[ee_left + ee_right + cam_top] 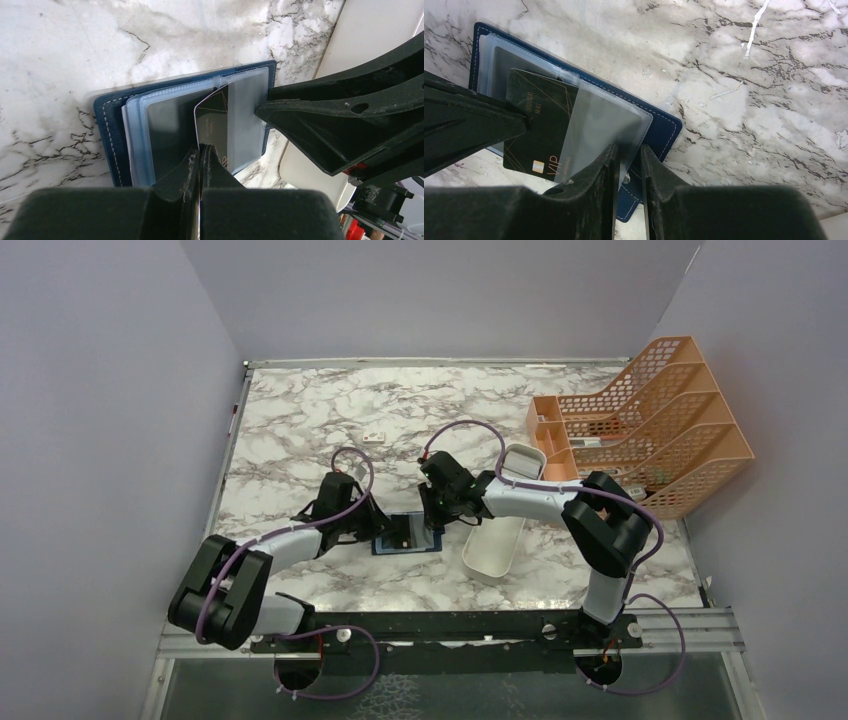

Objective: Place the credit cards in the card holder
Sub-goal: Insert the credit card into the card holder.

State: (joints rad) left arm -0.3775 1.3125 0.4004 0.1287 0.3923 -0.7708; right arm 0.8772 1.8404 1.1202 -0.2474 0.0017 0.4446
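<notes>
The navy card holder (pixel 408 536) lies open on the marble, between my two grippers. My left gripper (pixel 201 149) is shut on a dark credit card (pixel 212 122) marked VIP. The card's far end sits under a clear sleeve of the holder (pixel 107 130). My right gripper (pixel 626 150) has its jaws part open at the edge of that clear sleeve (pixel 599 125). The blue cover (pixel 661 127) and snap tab show below. In the top view the left gripper (pixel 375 525) and the right gripper (pixel 435 515) flank the holder.
A long white tray (pixel 495 545) lies just right of the holder, under the right arm. An orange mesh file rack (pixel 650 420) stands at the back right. A tiny white block (pixel 374 437) lies farther back on the marble.
</notes>
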